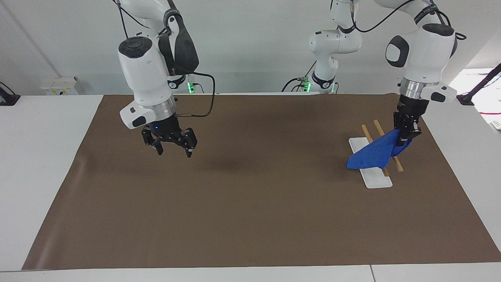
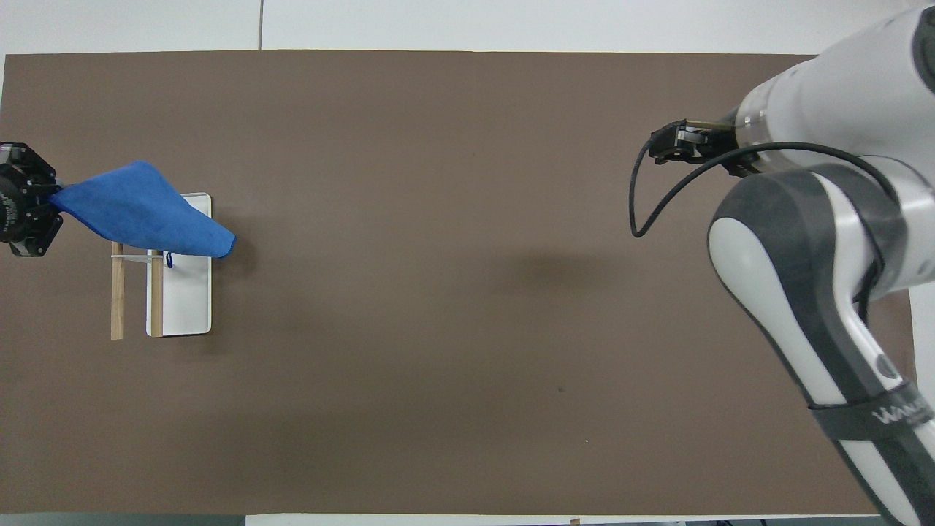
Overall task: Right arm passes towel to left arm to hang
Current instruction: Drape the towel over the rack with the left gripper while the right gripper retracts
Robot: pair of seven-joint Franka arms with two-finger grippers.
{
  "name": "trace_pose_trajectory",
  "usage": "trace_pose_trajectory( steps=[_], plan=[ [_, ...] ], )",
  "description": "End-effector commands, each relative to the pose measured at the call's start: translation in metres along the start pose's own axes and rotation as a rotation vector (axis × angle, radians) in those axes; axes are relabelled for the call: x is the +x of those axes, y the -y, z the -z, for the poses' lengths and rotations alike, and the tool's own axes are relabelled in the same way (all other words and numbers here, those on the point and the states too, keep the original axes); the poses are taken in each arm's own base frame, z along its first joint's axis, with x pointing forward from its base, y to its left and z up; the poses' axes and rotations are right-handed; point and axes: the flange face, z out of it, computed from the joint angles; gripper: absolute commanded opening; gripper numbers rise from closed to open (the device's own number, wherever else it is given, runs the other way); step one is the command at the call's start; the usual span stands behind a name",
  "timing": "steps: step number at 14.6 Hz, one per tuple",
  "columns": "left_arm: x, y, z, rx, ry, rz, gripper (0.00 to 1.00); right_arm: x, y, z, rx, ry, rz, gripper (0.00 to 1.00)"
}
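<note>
Fills most of the frame: brown mat (image 1: 250,203) over a white table (image 1: 39,156), pale wall (image 1: 254,39) along the top. Lower right overhead, "WANLE…" partly readable on the right arm (image 2: 833,292). Left of centre, right gripper (image 1: 174,148) spread wide, nothing in it. At right, left gripper (image 1: 405,135) pinched on the blue towel (image 1: 373,154), draped over the wooden-railed white rack (image 1: 375,178).

One blue towel (image 1: 372,154), one white rack base (image 1: 376,179), two wooden rails (image 1: 396,164), two grippers (image 1: 174,149), one brown mat (image 1: 250,203).

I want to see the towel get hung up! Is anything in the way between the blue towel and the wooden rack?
Nothing visible is. The left gripper holds the blue towel right over the wooden rack, already draping across its bars. The right gripper hangs open over the mat toward the right arm's end.
</note>
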Motion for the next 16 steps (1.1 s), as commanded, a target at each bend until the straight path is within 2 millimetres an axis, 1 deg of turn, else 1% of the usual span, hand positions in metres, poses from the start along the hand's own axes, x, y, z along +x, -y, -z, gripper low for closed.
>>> trace_pose_trajectory(
  steps=[1, 3, 4, 6, 7, 8, 9, 10, 11, 12, 14, 15, 16],
  plan=[
    [0.026, 0.021, 0.003, -0.016, -0.032, 0.112, 0.00, -0.011, -0.044, 0.042, -0.036, 0.033, 0.023, 1.00],
    [0.035, 0.032, 0.001, -0.010, -0.039, 0.143, 0.00, -0.014, -0.081, 0.065, -0.052, 0.078, 0.018, 1.00],
    [0.044, 0.033, 0.003, -0.022, -0.047, 0.167, 0.00, -0.018, -0.093, 0.072, -0.058, 0.104, 0.026, 1.00],
    [0.045, 0.032, 0.003, -0.030, -0.047, 0.180, 0.00, -0.028, -0.134, 0.092, -0.059, 0.129, 0.017, 1.00],
    [0.040, 0.030, 0.003, -0.033, -0.042, 0.217, 0.00, -0.032, -0.143, 0.091, -0.060, 0.148, 0.022, 1.00],
    [0.036, 0.030, 0.000, -0.029, -0.039, 0.259, 0.00, -0.037, -0.143, 0.087, -0.064, 0.155, 0.018, 1.00],
    [0.036, 0.035, -0.006, -0.017, -0.038, 0.279, 0.00, -0.039, -0.145, 0.086, -0.071, 0.168, 0.015, 1.00],
    [0.040, 0.040, -0.013, -0.015, -0.041, 0.288, 0.00, -0.039, -0.147, 0.087, -0.077, 0.166, 0.015, 1.00],
    [0.044, 0.041, -0.018, -0.019, -0.043, 0.298, 0.00, -0.039, -0.148, 0.087, -0.078, 0.166, 0.012, 1.00],
    [0.048, 0.044, -0.027, -0.002, -0.046, 0.308, 0.00, -0.039, -0.144, 0.087, -0.081, 0.167, 0.020, 1.00],
    [0.055, 0.049, -0.040, 0.017, -0.050, 0.321, 0.00, -0.041, -0.138, 0.088, -0.081, 0.171, 0.029, 1.00],
    [0.063, 0.059, -0.052, 0.035, -0.056, 0.336, 0.00, -0.041, -0.136, 0.090, -0.083, 0.180, 0.033, 1.00],
    [0.066, 0.065, -0.058, 0.028, -0.058, 0.345, 0.00, -0.040, -0.136, 0.099, -0.087, 0.188, 0.035, 1.00]
  ],
)
